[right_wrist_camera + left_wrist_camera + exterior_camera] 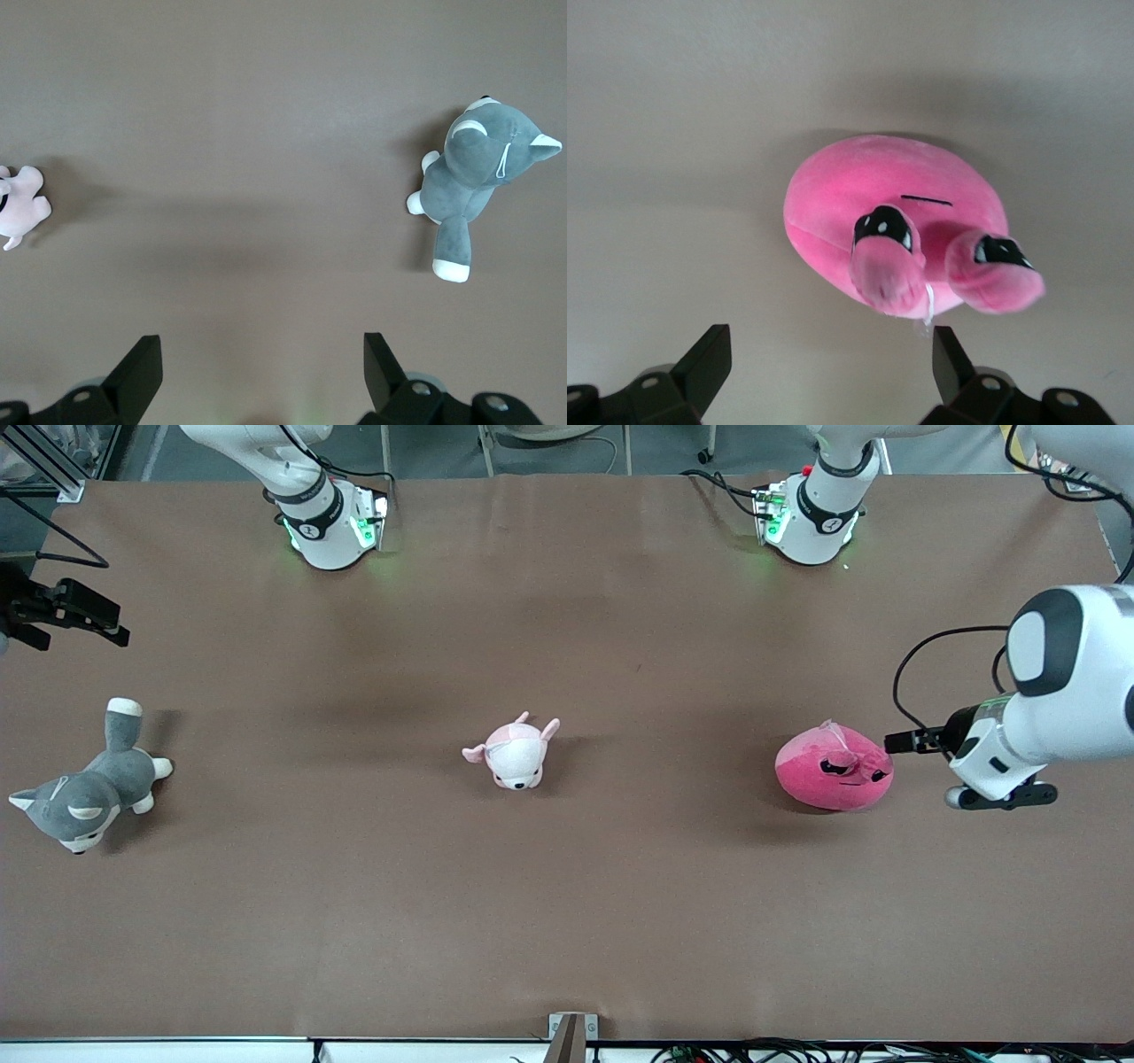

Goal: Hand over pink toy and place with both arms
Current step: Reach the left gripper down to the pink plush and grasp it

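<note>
Front view shows me the brown table (567,921) with three plush toys lying in a row across its middle. The pink toy (833,769) lies toward the left arm's end of the table, resting on the cloth with its dark half-closed eyes turned up. Nothing holds it.

My left gripper (897,741) is just beside the pink toy, at the side of the left arm's end, well above the table, and I cannot see any contact between them. In the left wrist view the two black fingers (709,359) stand wide apart, with the pink toy (899,221) a little way in front of them and only table between them.

My right gripper (84,615) waits at the right arm's end of the table, up over the cloth. Its fingers (142,363) are also spread wide in the right wrist view, and they pinch nothing.

The small pale pink-and-white plush (516,751) lies in the middle of the table, well apart from the pink toy. The grey-and-white dog plush (89,793) lies near the right arm's end, nearer to the front camera than the place under the right gripper.
</note>
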Controlling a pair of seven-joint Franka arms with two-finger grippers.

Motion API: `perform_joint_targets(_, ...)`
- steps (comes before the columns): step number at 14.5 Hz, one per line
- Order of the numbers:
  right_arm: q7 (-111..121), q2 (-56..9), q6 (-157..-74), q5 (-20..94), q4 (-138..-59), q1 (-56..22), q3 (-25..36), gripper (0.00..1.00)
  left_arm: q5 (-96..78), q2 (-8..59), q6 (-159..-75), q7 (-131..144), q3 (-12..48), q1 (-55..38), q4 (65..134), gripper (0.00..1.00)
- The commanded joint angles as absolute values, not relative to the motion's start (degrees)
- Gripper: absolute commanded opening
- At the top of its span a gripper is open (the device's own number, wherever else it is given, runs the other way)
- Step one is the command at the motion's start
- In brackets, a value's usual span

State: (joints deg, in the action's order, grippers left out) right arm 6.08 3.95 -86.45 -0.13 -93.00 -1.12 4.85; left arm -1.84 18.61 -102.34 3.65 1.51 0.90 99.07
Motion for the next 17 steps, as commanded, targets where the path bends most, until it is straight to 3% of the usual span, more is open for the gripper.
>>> perform_joint_targets(1, 6.7, 5.0, -86.4, 0.2, -93.7, -1.1, 4.7, 1.0, -1.7, 19.9, -102.7, 3.9, 1.7, 0.9, 99.1, 0.97)
perform_joint_targets(6, 6.9, 4.7, -86.3, 0.2, -92.0, -1.0, 4.7, 1.0, -6.4, 21.7, -105.7, 4.3, 1.7, 0.9, 98.7, 0.93)
perform_joint_targets(9, 6.9, 3.5, -86.3, -0.1, -91.0, -0.5, 4.8, 1.0, -6.7, 23.0, -107.0, 5.6, 1.7, 0.7, 98.7, 0.83)
perform_joint_targets(11, 7.2, 2.8, -86.8, -0.4, -90.6, -0.2, 5.1, 1.0, -6.6, 23.1, -107.0, 5.7, 1.7, 0.7, 98.9, 0.7)
perform_joint_targets(15, 6.9, -0.4, -87.9, -0.4, -89.9, 0.0, 5.1, 1.0, -6.3, 22.9, -106.4, 6.8, 1.6, 0.7, 98.6, 0.16)
perform_joint_targets(17, 7.3, -4.1, -88.3, -0.4, -89.7, 0.2, 5.2, 1.0, -5.1, 22.3, -106.2, 11.7, 1.8, 0.1, 98.0, 0.01)
